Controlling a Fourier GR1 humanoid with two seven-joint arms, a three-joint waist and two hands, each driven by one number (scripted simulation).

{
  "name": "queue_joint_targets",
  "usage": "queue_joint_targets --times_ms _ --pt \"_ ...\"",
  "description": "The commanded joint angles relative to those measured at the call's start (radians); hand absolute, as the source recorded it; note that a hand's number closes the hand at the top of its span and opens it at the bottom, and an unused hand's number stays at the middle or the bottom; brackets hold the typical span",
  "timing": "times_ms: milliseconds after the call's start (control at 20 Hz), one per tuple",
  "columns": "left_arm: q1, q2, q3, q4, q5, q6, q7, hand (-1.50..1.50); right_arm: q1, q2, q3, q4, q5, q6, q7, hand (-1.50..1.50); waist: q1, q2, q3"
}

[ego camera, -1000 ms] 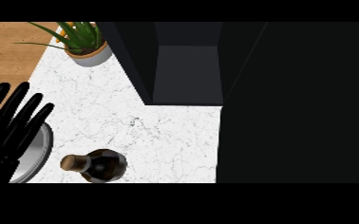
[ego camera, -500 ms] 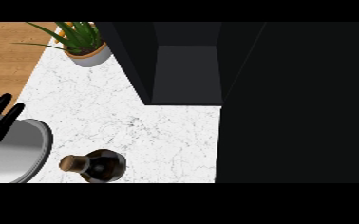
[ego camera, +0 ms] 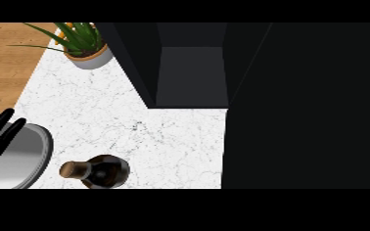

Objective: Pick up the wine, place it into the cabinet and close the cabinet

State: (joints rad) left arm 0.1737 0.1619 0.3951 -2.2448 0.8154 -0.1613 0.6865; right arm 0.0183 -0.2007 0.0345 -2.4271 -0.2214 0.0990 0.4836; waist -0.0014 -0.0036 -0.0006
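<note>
One wine bottle (ego camera: pixel 98 171), dark glass with a brown cork end, stands on the white marble counter (ego camera: pixel 130 122) at the lower left of the frame, seen from above and touched by nothing. Just left of it sits one round grey dish (ego camera: pixel 22 159), and above that the black fingers of the left hand (ego camera: pixel 9 125) poke up at the left edge, straight and apart, holding nothing. One dark cabinet (ego camera: pixel 192 73) fills the upper middle, its door (ego camera: pixel 296 107) swung open across the right side; the inside looks dark and I can see nothing stored there. One potted plant (ego camera: pixel 83 46) sits at the upper left, green leaves in a grey pot. The right hand doesn't show.
</note>
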Motion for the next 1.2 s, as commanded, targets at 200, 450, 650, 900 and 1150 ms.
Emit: queue_joint_targets --times_ms 200,450,650,900,1150 --pt "0.057 -0.024 0.014 0.133 0.019 -0.154 -0.052 -1.50 -0.020 0.007 -0.013 -0.134 -0.093 -0.013 0.104 -1.50 0.001 0.002 0.000" --pt "0.063 -0.070 -0.018 0.213 -0.068 -0.214 -0.132 -1.50 -0.037 0.008 -0.027 -0.186 -0.129 -0.028 0.166 -1.50 -0.004 0.001 0.000" --pt "0.043 -0.100 -0.007 0.305 -0.179 -0.250 -0.247 -1.50 -0.058 0.013 -0.031 -0.165 -0.092 -0.040 0.171 -1.50 -0.003 0.002 0.000" --pt "0.039 -0.121 -0.019 0.427 -0.253 -0.315 -0.345 -1.50 -0.004 0.002 -0.088 -0.142 -0.137 0.027 0.109 -1.50 -0.007 0.002 0.001" --pt "0.036 -0.121 -0.013 0.514 -0.295 -0.369 -0.425 -1.50 0.043 0.047 0.025 -0.231 -0.063 -0.009 0.144 -1.50 -0.012 0.000 0.000"
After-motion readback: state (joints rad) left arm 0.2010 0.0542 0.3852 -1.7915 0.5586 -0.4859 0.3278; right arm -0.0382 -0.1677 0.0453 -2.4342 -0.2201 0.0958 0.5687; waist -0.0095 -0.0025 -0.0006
